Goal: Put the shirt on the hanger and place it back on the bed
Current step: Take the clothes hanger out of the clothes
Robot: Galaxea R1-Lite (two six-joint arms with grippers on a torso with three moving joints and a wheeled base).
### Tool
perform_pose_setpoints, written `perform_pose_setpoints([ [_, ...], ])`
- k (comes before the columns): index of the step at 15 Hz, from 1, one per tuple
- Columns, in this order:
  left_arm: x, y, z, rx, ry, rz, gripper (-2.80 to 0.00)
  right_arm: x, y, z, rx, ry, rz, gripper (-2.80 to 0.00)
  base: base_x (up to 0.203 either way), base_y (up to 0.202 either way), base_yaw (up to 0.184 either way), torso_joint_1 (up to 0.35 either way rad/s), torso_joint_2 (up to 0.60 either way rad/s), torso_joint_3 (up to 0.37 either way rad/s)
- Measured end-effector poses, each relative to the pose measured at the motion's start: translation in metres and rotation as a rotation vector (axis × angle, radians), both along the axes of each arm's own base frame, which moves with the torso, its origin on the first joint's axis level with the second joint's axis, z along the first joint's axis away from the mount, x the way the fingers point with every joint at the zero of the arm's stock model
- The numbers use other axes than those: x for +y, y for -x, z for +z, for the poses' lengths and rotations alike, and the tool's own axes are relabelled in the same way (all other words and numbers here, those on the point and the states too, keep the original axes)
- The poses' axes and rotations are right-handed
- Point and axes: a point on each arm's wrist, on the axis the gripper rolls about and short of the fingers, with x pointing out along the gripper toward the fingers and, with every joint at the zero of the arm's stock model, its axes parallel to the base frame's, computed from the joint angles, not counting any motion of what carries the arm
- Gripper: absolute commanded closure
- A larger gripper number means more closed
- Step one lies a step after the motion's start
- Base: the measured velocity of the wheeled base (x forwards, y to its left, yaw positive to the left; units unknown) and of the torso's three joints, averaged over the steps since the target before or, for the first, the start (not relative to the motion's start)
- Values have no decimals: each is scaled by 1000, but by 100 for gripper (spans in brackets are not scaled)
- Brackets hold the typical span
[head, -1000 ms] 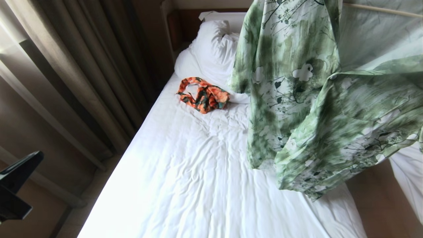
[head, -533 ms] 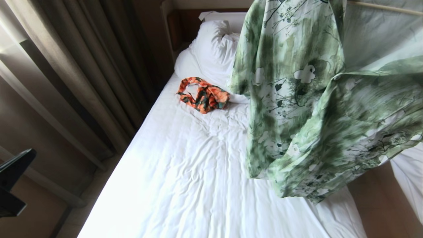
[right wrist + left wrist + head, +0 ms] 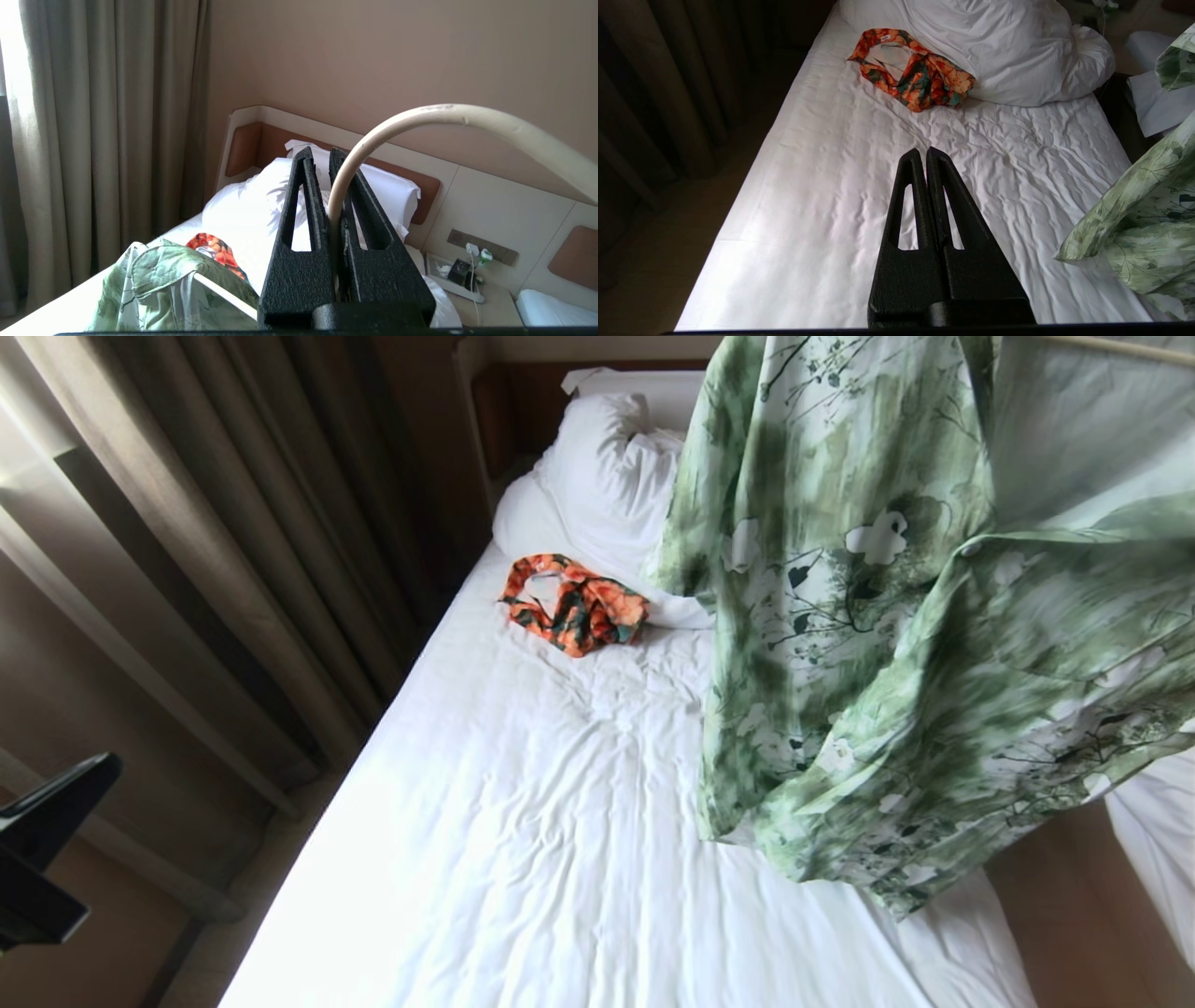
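The light green flowered shirt (image 3: 887, 616) hangs in the air over the right side of the bed (image 3: 523, 821), its hem just above the sheet. The shirt (image 3: 159, 280) drapes over the hanger, whose cream bar (image 3: 1111, 347) shows at the top right. My right gripper (image 3: 320, 154) is held high and is shut on the hanger's curved hook (image 3: 420, 116). My left gripper (image 3: 923, 151) hovers over the bed's near left part, shut with nothing in it, well left of the shirt's hem (image 3: 1148, 219).
An orange-and-green floral garment (image 3: 574, 602) lies by the white pillow (image 3: 607, 467) under the brown headboard (image 3: 532, 401). Curtains (image 3: 233, 523) run along the bed's left side. Another white bed (image 3: 1158, 831) stands at the right, and a nightstand (image 3: 467, 284) holds small items.
The hanging shirt has swung slightly to the right and its folds have shifted. My left gripper has barely moved. Both grippers stay shut.
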Motion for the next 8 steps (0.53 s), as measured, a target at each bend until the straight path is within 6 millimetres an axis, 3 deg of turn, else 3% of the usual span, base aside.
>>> perform_pose_setpoints([
  [5,0,0,1,-4,-1,3,0,-1,2,1,5,-17,9,0,0,0,0,0,0,0],
  [8,-1,0,12,-28,7,-32,0,-1,1,-2,47,-33,29,0,0,0,0,0,0,0],
])
